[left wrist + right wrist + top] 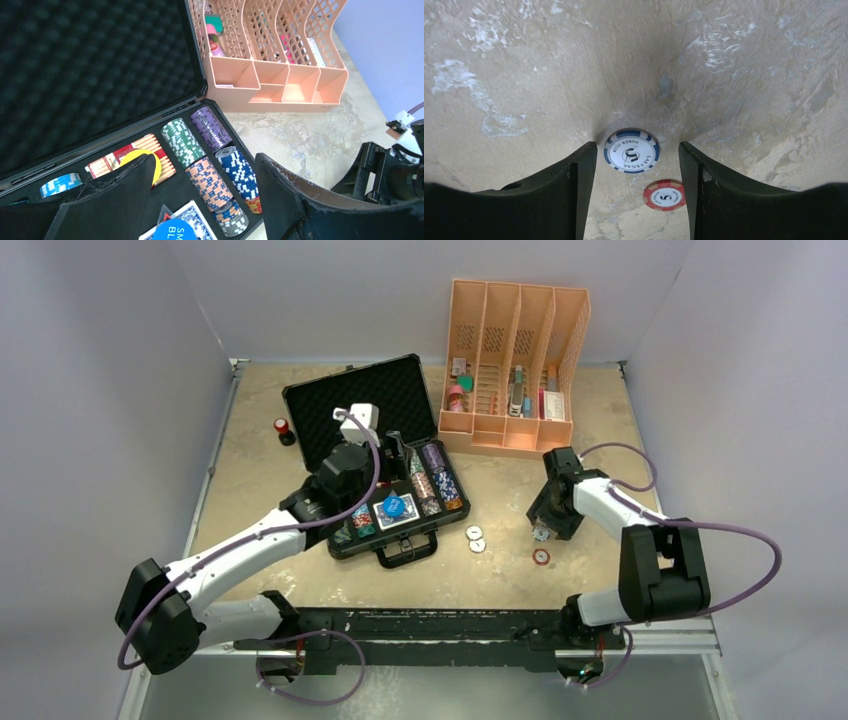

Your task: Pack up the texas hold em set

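Observation:
The black briefcase (318, 403) lies open on the table, foam lid (90, 65) up. Its tray holds rows of poker chips (212, 180), a red card deck (105, 161) with a yellow dealer button (131, 159) on it, and a blue deck (192, 216) under a blue button (172, 231). My left gripper (392, 452) (205, 175) hovers open over the tray, holding nothing. My right gripper (541, 531) (636, 148) points down at the table, open, its jaws either side of a flat blue-and-white chip (631, 151) without touching it. A red chip (664, 194) (541, 557) lies just nearer.
Two white chips (476, 538) lie on the table right of the case. The orange slotted organizer (510, 365) stands at the back, close behind the case's right corner. A red-topped black cylinder (283, 428) sits left of the lid. Grey walls enclose the table.

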Controlling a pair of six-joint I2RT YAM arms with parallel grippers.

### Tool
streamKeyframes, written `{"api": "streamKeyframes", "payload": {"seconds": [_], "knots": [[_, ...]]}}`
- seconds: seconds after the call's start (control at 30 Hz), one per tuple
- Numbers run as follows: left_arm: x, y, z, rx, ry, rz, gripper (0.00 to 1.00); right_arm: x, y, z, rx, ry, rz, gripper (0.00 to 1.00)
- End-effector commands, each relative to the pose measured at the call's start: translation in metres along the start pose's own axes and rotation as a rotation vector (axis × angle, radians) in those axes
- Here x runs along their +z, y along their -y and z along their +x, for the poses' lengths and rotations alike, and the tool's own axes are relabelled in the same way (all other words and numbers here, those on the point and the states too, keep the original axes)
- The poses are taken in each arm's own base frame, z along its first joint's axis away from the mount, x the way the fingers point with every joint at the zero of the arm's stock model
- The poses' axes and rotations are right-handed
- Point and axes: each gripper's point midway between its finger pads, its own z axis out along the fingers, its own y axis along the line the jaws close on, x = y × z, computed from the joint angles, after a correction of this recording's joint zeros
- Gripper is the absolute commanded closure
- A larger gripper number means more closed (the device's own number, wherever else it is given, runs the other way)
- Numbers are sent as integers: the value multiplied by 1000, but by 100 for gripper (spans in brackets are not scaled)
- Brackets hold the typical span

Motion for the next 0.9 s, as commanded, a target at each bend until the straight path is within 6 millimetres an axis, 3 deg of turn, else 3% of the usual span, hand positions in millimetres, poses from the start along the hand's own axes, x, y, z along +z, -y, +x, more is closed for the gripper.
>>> {"api": "streamKeyframes", "payload": {"seconds": [0.0, 0.3, 0.87], "knots": [[-3, 5, -19, -54, 88, 34, 28, -10, 3, -4, -12, -13, 20, 36], [-4, -3, -16, -51, 94, 0, 26, -6, -4, -5, -31, -54, 30, 37], [-7, -8, -16, -50, 119, -10, 19, 9, 1, 25, -25, -154, 23, 48]]}}
